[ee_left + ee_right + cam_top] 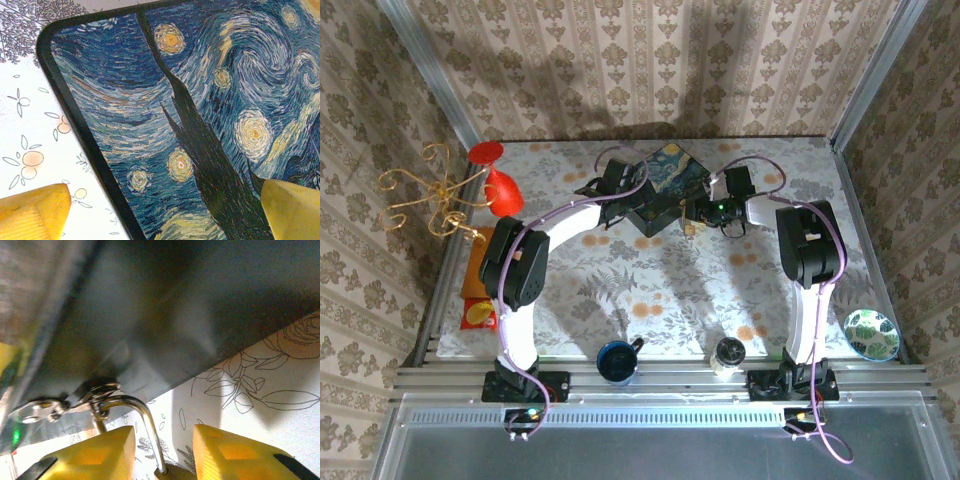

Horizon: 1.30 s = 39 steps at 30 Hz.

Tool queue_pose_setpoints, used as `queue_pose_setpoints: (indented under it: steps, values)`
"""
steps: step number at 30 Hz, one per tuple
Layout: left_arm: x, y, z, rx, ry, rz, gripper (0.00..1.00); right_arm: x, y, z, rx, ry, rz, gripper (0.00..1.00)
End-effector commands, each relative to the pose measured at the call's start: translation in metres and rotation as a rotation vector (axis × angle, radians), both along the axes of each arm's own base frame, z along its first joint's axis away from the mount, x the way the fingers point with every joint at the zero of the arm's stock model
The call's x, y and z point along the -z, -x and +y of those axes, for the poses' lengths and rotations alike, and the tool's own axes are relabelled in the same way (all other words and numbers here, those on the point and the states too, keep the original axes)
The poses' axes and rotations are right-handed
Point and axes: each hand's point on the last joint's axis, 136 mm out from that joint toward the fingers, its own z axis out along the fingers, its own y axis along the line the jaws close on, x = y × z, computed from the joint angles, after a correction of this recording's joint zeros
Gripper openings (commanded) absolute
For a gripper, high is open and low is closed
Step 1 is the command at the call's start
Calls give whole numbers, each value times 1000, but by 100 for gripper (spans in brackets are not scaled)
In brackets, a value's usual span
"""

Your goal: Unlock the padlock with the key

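The dark blue painted box (665, 188) stands at the back middle of the table, and its swirled lid (210, 100) lies right under the left wrist camera. My left gripper (162, 217) hovers open over the lid's corner, one yellow fingertip (30, 212) above the tablecloth and the other above the lid. At the box's front side, the padlock's thin silvery shackle (145, 422) hooks through the silver clasp ring (102, 392). The top of its brass body (177, 474) peeks in at the frame's lower edge. My right gripper (164, 455) is open around the shackle, which is closer to the left pad.
A red glass (498, 182) and a gold wire stand (420, 200) sit at the left edge, above an orange packet (475, 300). Along the near rail are a blue cup (617, 360) and a small jar (728, 355). A patterned bowl (871, 333) lies at the right.
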Motion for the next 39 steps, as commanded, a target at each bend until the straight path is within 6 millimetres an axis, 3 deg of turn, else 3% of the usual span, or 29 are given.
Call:
queue_pose_setpoints:
  steps: [1,4,22,28,39]
  values:
    - [-1,0,-1,-5,11,1,99,-3,-6,5,-8,-55,3,36]
    - [-1,0,-1,-5,10,-1,99,-3,-6,6,-2,-70,3,24]
    - [-1,0,-3,0,12,-1,99,6,-9,7,28,-140,38,15]
    - [-1,0,-4,2,11,0,99,8,-8,5,58,-166,51,0]
    - [0,0,-2,-1,-5,5,99,-6,-21,-5,190,-230,56,0]
